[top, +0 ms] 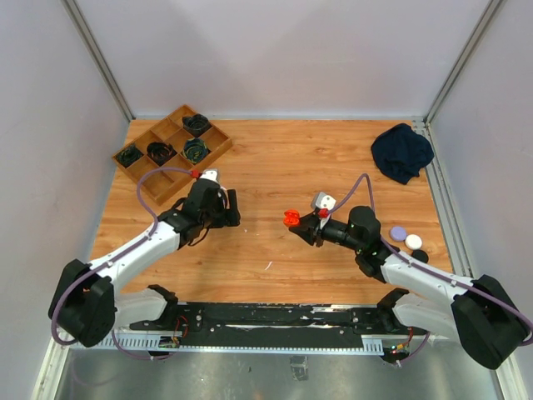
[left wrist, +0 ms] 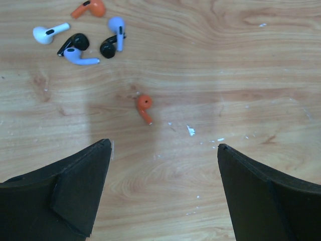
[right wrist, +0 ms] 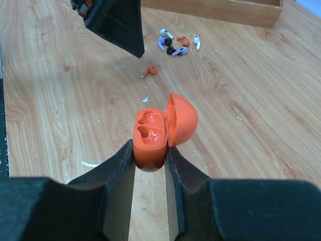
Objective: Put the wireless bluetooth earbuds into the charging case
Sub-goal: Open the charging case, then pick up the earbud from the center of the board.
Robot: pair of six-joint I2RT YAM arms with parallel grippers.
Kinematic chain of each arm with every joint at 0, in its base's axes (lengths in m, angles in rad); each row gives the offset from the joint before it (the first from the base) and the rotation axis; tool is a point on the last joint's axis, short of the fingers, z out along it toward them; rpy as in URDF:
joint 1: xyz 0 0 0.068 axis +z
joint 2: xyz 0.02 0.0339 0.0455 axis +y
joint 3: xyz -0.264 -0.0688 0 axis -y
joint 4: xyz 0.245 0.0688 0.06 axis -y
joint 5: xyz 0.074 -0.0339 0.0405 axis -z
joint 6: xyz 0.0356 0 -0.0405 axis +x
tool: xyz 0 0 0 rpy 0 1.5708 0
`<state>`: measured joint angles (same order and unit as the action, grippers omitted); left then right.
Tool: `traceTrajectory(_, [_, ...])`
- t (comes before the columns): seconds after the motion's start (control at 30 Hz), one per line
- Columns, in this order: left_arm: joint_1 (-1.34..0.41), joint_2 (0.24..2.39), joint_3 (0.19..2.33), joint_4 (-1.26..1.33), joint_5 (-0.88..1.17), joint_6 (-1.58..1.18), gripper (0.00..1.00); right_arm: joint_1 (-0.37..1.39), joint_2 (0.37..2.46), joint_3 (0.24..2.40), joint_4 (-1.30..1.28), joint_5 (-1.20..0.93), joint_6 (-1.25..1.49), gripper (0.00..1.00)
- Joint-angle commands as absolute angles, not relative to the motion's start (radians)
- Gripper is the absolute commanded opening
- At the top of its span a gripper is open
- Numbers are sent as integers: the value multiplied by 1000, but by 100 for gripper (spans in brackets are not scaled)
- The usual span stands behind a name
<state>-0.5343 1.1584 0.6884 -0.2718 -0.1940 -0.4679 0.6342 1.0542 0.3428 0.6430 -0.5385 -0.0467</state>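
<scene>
A lone orange earbud [left wrist: 144, 106] lies on the tabletop [left wrist: 251, 60], apart from the cluster of other earbuds [left wrist: 83, 37]. The left jaws hang above it, spread wide and empty, apparently to pick it up. The right jaws clamp the orange case [right wrist: 150, 138], lid [right wrist: 181, 119] open and sockets up, presumably to receive it.

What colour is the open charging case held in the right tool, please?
The charging case is orange, seen best in the right wrist view.
</scene>
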Motion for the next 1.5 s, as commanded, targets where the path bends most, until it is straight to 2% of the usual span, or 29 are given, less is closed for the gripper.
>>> traceTrajectory(0.0, [-480, 1220, 681, -216, -163, -505, 90, 621, 1050, 323, 716, -511, -34, 8])
traceTrajectory(0.37, [-426, 1459, 759, -177, -90, -455, 64, 621, 1052, 318, 724, -499, -34, 8])
traceTrajectory(0.53, [-425, 1538, 817, -189, -87, -424, 56, 621, 1046, 316, 723, -495, -34, 8])
traceTrajectory(0.87, [-426, 1642, 902, -251, 0, -363, 48, 620, 1029, 315, 708, -482, -41, 9])
traceTrajectory(1.17, [-477, 1617, 929, -328, 27, -322, 49, 621, 1024, 318, 702, -480, -43, 9])
traceTrajectory(1.47, [-479, 1614, 970, -400, -89, -331, 49, 621, 1025, 321, 694, -477, -41, 9])
